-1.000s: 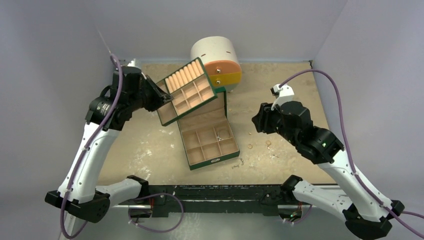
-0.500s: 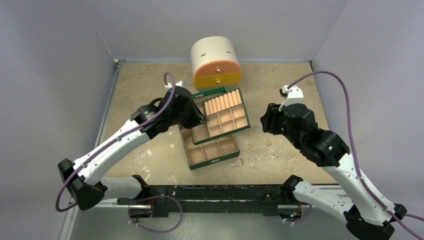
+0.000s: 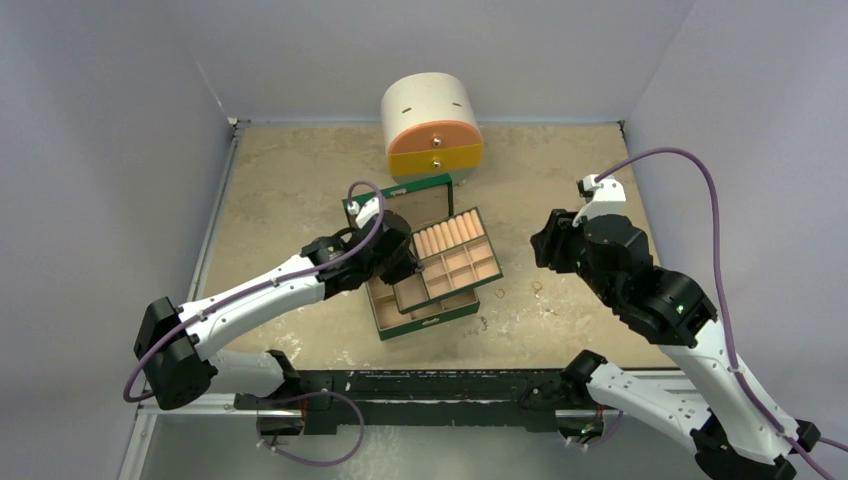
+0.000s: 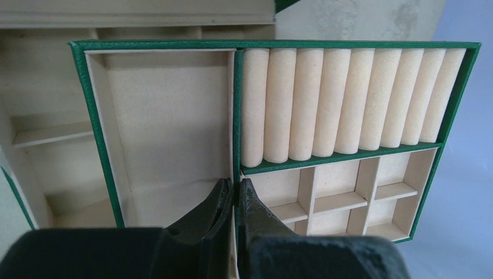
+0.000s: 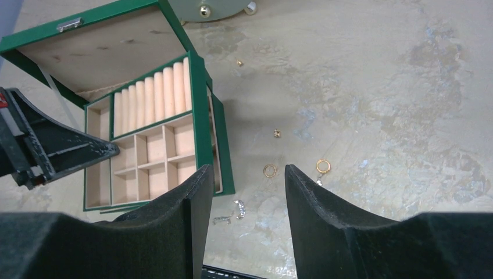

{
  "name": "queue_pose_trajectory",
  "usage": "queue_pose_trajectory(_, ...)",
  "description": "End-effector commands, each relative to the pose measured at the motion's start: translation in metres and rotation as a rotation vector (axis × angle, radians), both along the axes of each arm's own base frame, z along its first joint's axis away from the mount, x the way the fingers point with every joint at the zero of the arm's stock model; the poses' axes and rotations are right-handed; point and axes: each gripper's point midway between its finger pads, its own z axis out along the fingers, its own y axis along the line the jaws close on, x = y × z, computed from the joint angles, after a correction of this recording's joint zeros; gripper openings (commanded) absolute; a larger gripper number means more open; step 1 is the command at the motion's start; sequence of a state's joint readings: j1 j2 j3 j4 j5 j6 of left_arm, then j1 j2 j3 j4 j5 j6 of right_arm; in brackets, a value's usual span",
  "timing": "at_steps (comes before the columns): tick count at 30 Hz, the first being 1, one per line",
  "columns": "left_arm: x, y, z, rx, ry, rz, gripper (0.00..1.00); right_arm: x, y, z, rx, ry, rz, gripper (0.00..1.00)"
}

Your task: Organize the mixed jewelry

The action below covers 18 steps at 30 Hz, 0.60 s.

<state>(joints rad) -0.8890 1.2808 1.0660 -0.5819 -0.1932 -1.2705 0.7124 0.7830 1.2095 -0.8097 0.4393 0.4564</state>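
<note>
Gold rings (image 5: 270, 170) lie on the bare worktop (image 5: 378, 87) just right of the green box (image 5: 222, 157), directly beneath your parted, empty right hand (image 5: 245, 174), whereas your left hand (image 4: 235, 186) is farther off, clamped on the tray (image 4: 349, 152) wall.

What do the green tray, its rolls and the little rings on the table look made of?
The tray looks like board wrapped in green covering, matte tan lining. The rolls look like soft, velvety cream fabric. The rings are shiny gold-coloured metal; plated or solid can't be told.
</note>
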Motion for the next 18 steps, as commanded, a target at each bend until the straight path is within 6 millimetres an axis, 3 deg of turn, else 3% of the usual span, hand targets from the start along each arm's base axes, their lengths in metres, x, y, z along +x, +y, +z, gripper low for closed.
queue_pose_trajectory(1,0.010,-0.001,0.013,-0.086,-0.075,0.118,0.00,0.000,-0.002,0.013,0.035,-0.025,-0.024,0.51)
queue_pose_trajectory(9,0.013,0.004,-0.018,-0.040,-0.078,0.161,0.00,-0.001,0.004,0.013,0.063,-0.015,-0.004,0.51)
queue_pose_trajectory(18,0.015,0.016,-0.039,0.045,-0.086,0.169,0.00,-0.001,0.008,0.009,0.078,-0.001,-0.003,0.51)
